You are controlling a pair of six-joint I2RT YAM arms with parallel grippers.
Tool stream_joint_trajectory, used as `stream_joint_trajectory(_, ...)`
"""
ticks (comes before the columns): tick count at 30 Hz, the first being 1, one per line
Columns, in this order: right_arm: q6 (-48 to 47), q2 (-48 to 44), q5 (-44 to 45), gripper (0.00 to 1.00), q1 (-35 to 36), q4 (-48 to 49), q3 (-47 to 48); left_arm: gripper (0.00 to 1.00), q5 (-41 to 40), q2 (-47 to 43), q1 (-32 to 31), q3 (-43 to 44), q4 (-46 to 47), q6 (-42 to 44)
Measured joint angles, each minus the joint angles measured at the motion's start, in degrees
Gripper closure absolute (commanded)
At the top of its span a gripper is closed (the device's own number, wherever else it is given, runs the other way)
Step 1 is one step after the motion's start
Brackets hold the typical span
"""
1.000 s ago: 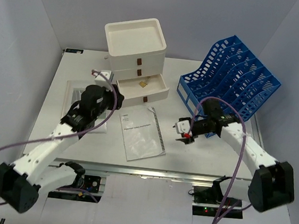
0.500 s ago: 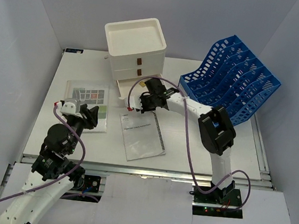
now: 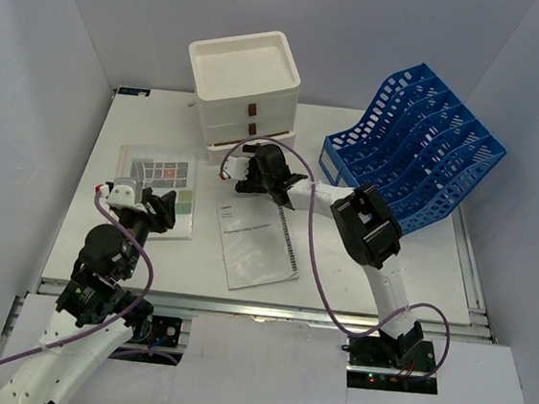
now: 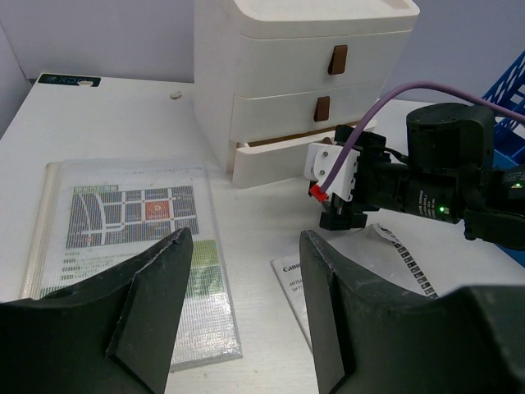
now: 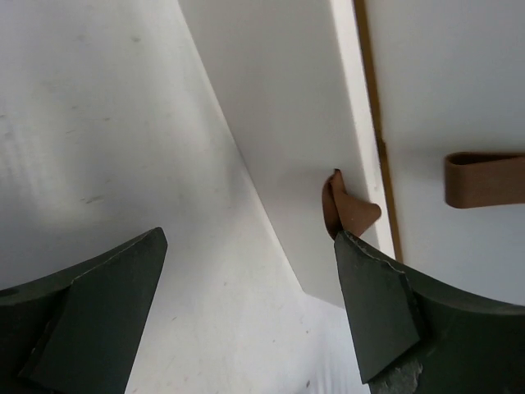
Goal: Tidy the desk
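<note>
White counter (image 3: 142, 126): it fills most of our view from above, and all the things stand or lie on it.
Drawer box (image 3: 249, 79): it stands at the back of the counter, near the middle.
Bottom drawer (image 4: 275, 162): a second ago it stuck far out and we could look inside. Now it is nearly pushed in. Only a thin lip still sticks out past the drawers above it.
Right arm (image 3: 320, 200): a second ago it was over by the rack. Now it reaches across to the front of the bottom drawer.
Right jaws: wide open and holding nothing. The brown pull tab (image 5: 349, 215) sits just beside one finger, but it is not pinched.
Left arm (image 3: 108, 254): a second ago it stretched out over the map sheet, up toward the drawers. Now it is pulled back near the front edge.
Left jaws: open and holding nothing, up above the near end of the map sheet (image 3: 161, 183).
Booklet (image 3: 255, 244): it lies flat in the middle of the counter, in the same spot as before.
Blue rack (image 3: 415, 145): it stands at the back right, and we see no papers in it.
What this means: we think the drawer step is almost done, and one more small push should shut it. The two papers still lie loose, so we think a good part of the tidying is left.
</note>
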Motion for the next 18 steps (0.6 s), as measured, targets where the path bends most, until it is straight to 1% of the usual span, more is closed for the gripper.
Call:
stream_joint_trajectory(4, 0.1, 1.8, 0.9, 0.1, -0.4, 5.4, 0.1, 0.32, 0.0, 0.4, 0.0, 0.0, 0.0, 0.0)
stream_joint_trajectory(10, 1.4, 4.0, 0.8, 0.1, -0.5, 7.6, 1.9, 0.25, 0.6, 1.9, 0.0, 0.0, 0.0, 0.0)
stream_joint_trajectory(13, 2.7, 5.0, 1.0, 0.1, -0.6, 8.3, 3.0, 0.18, 1.7, 2.6, 0.0, -0.1, 0.0, 0.2)
stream_joint_trajectory(14, 3.1, 5.3, 1.1, 0.1, -0.7, 8.7, 3.3, 0.11, 2.1, 2.9, 0.0, -0.1, 0.0, 0.2)
stream_joint_trajectory(16, 4.2, 5.4, 1.0, 0.1, -0.9, 9.0, 3.4, 0.04, 3.3, 3.5, 0.0, -0.2, 0.2, 0.2)
stream_joint_trajectory(18, 5.3, 4.8, 0.2, 0.1, -1.0, 9.5, 2.3, 0.02, 5.2, 4.2, 0.0, -0.3, 0.5, 0.2)
